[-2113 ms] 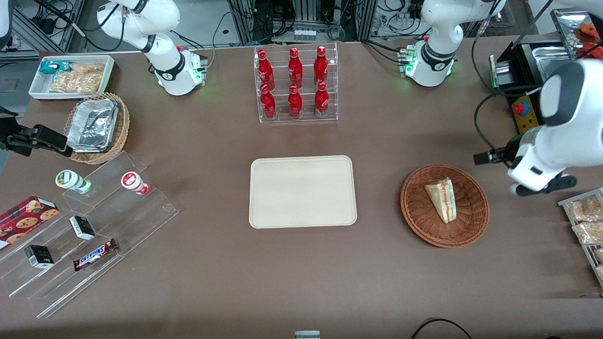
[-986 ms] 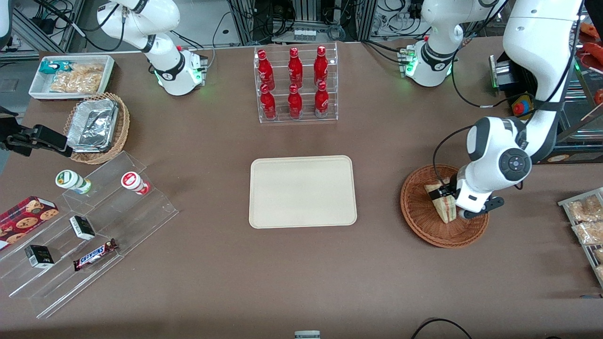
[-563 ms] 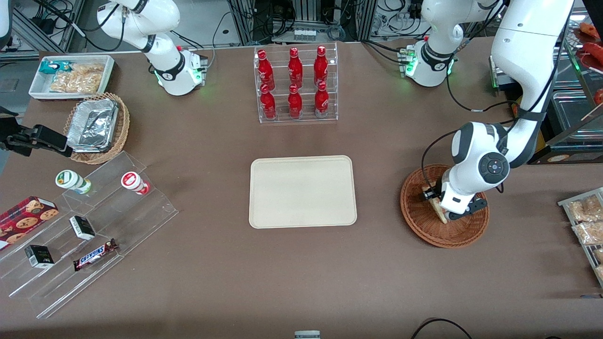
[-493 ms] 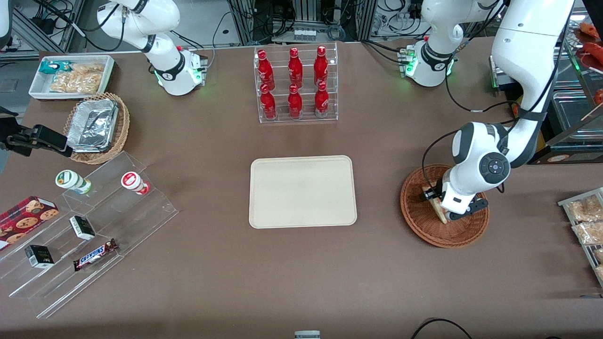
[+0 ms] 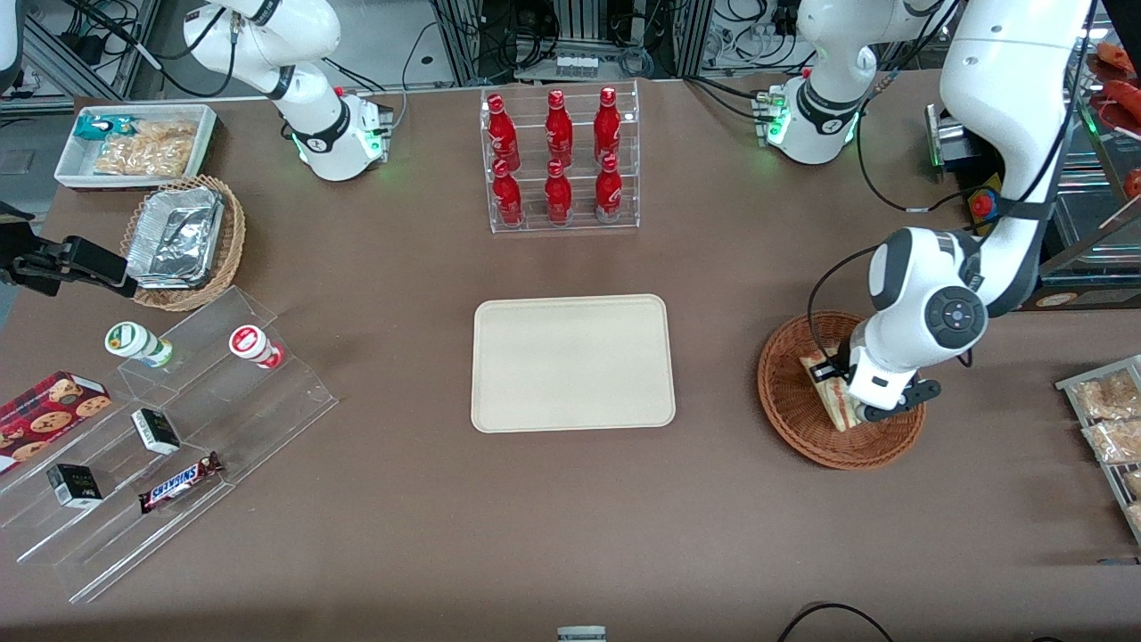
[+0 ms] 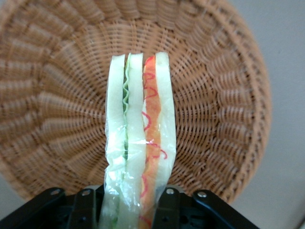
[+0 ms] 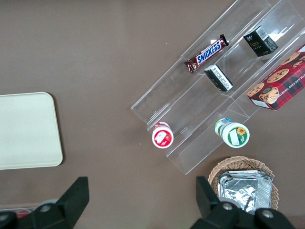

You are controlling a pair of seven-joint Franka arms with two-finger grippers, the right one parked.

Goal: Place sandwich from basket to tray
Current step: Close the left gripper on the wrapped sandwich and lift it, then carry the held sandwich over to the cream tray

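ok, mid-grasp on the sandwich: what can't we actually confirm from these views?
- Front view: the gripper fingertips over the basket are hidden by the arm's own wrist; only a strip of the sandwich shows.
- Left wrist view: the sandwich runs between the fingers, but its gripped end is cut off by the frame edge.
- No view shows whether it has left the basket floor.
- Right wrist view: the tray is cut by the edge.

Bright, even light; soft shadows.
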